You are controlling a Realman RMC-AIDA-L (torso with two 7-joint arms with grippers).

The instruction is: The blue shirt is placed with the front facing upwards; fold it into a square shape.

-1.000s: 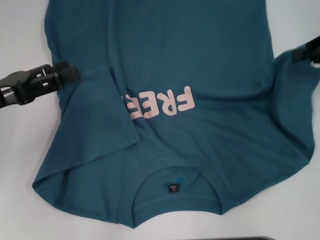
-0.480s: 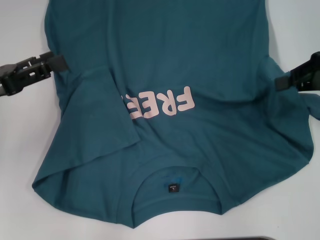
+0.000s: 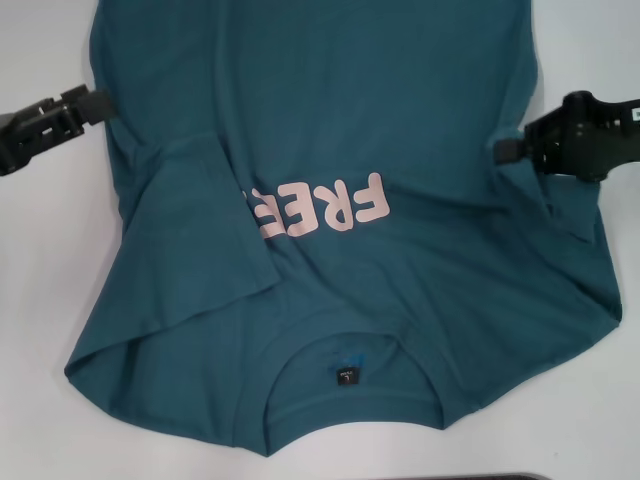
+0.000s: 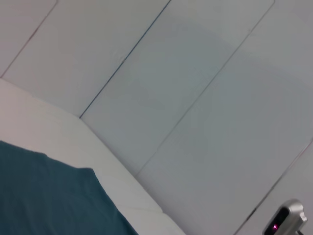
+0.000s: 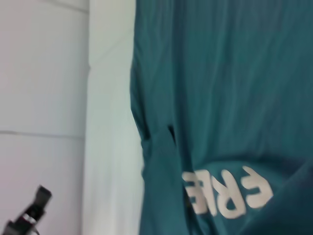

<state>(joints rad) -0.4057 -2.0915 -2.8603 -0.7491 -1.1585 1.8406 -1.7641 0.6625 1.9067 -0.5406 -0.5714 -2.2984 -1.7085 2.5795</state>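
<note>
A bare test or lab-like workspace is suggested rather than a home. A plain white table [image 3: 40, 300] is seen with only the blue shirt [image 3: 400, 90] spread on it, and a wall of large pale grey panels [image 4: 195, 98] divided by thin dark seams is shown beyond the table's edge. No furnishing or household item is shown, so the exact kind of room cannot be told.

The left hand [image 3: 95, 100] drew back off the blue shirt [image 3: 330, 130] toward its left edge, while the right hand [image 3: 505, 150] carried the right sleeve inward over the body.
</note>
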